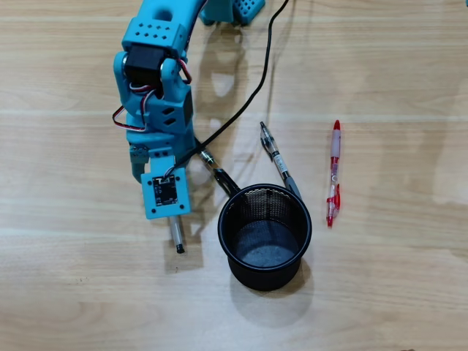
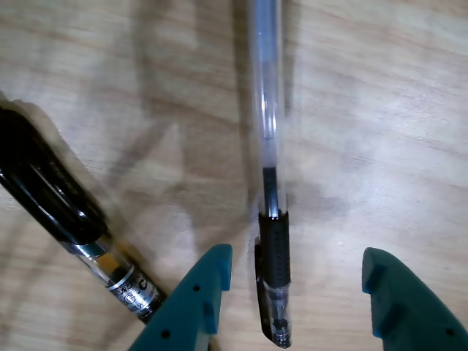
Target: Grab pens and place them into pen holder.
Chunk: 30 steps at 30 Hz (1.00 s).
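In the wrist view my gripper (image 2: 296,281) is open, its teal fingers (image 2: 208,289) on either side of a clear pen with a black grip (image 2: 272,241) lying on the wooden table, nearer the left finger. In the overhead view only that pen's end (image 1: 178,238) sticks out below my wrist; the fingers are hidden under the arm. The black mesh pen holder (image 1: 265,234) stands upright to the right of my wrist. A black pen (image 2: 55,197) lies to the left in the wrist view; it also shows in the overhead view (image 1: 219,176). A red pen (image 1: 334,172) lies right of the holder.
A third dark pen (image 1: 278,157) lies against the holder's far rim. A black cable (image 1: 252,99) runs from the top edge down to my wrist. The wrist camera block (image 1: 165,192) covers the gripper from above.
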Each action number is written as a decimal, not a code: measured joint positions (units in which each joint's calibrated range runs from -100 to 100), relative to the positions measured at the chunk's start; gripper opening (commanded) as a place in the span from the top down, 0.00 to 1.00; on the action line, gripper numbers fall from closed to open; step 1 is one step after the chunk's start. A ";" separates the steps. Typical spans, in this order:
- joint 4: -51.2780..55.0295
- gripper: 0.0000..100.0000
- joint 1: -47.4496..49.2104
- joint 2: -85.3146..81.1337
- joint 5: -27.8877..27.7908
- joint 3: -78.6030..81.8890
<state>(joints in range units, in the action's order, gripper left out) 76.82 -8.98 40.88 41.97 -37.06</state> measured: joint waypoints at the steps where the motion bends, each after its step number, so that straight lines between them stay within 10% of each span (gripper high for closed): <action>1: 0.00 0.80 -0.18 0.68 0.00 -0.71; 30: 1.56 0.98 -0.09 9.67 0.00 -7.90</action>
<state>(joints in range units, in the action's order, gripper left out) 78.37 -9.07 50.55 41.97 -44.96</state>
